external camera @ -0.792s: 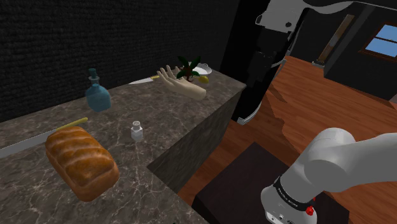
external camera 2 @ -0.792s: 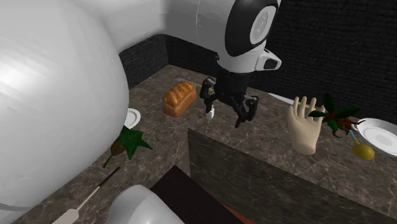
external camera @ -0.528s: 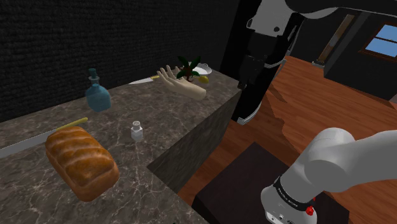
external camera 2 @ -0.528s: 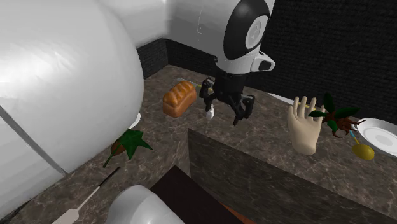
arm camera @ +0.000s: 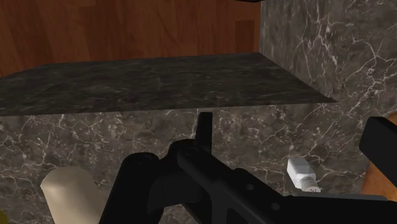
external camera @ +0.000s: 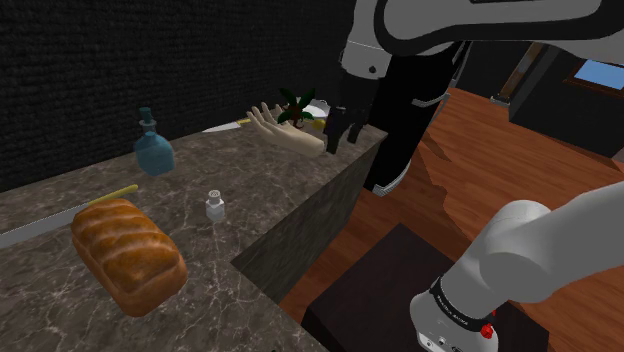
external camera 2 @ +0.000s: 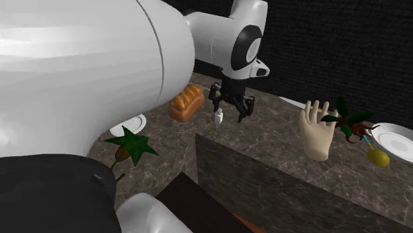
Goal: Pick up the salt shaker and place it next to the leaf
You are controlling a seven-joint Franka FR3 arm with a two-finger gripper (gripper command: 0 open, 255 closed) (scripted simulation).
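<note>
Jaws: spread wide, empty, high over the dark marbled surface (external camera: 262, 178).
Shaker: small white salt shaker (external camera: 214, 205), upright beside the brown bread loaf (external camera: 128, 255).
Bearing: toward the loaf and down from the jaws.

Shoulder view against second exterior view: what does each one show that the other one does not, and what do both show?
The shoulder view adds the blue bottle and the wooden floor. The second exterior view adds the green leaf and the white plate beside it. Both show the bread loaf, the salt shaker, the hand model and the open gripper.
</note>
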